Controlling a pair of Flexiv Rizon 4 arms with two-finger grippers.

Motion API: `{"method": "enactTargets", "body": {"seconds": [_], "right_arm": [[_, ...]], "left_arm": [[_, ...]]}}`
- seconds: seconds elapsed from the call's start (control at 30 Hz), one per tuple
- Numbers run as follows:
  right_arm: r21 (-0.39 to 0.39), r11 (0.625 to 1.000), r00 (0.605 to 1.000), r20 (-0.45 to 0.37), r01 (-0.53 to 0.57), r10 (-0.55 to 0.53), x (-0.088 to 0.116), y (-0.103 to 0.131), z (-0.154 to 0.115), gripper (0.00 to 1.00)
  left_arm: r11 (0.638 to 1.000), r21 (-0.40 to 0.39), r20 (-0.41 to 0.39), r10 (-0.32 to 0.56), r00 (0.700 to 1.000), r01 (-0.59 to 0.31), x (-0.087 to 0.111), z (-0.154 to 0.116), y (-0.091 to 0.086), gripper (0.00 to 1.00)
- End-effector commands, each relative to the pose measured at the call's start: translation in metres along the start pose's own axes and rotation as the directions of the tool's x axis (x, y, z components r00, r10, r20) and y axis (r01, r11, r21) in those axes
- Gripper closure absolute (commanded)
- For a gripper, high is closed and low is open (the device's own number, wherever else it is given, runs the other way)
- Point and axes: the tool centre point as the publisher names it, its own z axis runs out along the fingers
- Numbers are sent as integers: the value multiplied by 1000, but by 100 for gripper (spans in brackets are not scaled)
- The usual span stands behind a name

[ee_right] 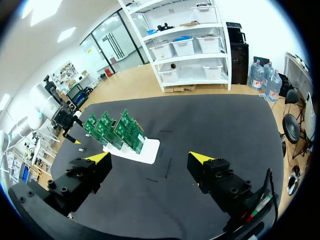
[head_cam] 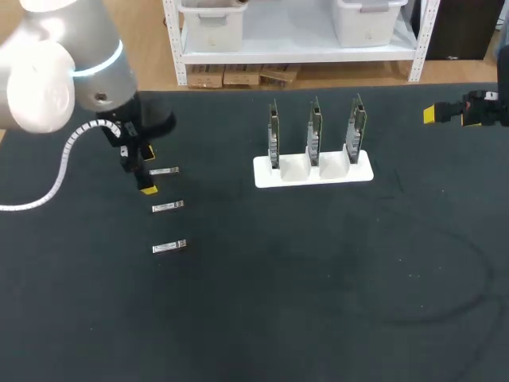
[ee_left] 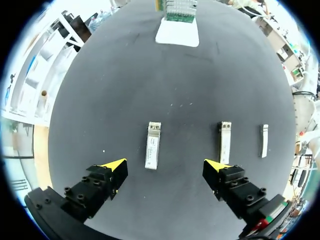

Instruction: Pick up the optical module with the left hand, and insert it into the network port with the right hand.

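Our left hand (ee_left: 165, 166) is empty, fingers apart. The optical module (ee_left: 153, 145) lies flat on the surface (ee_left: 125, 90), just ahead of the gap. We judge it light, stiff, slick metal, best pinched across its long sides. Its long axis points away from the hand toward the card rack (ee_left: 177, 32).

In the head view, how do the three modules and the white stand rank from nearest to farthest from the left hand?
1. Back module, just ahead of the left hand.
2. Middle module, beside one finger.
3. Front module, at the row's end.
4. White stand, far across the table.
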Motion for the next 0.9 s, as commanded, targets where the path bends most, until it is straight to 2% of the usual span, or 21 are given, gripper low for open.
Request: {"method": "enactTargets", "body": {"seconds": [0.03, 0.6, 0.9], "right_arm": [[2, 1000, 1000, 0, -1, 1, 0, 0, -1, 0], [2, 1000, 1000, 0, -1, 1, 0, 0, -1, 0], [2, 1000, 1000, 0, -1, 1, 0, 0, -1, 0]], "left_arm": [[1000, -16, -17, -7, 1000, 6, -4, 0, -1, 0], [999, -8, -35, 40, 999, -40, -14, 6, 6, 0], [1000, -17, -62, 14, 998, -15, -4, 4, 13, 0]]}}
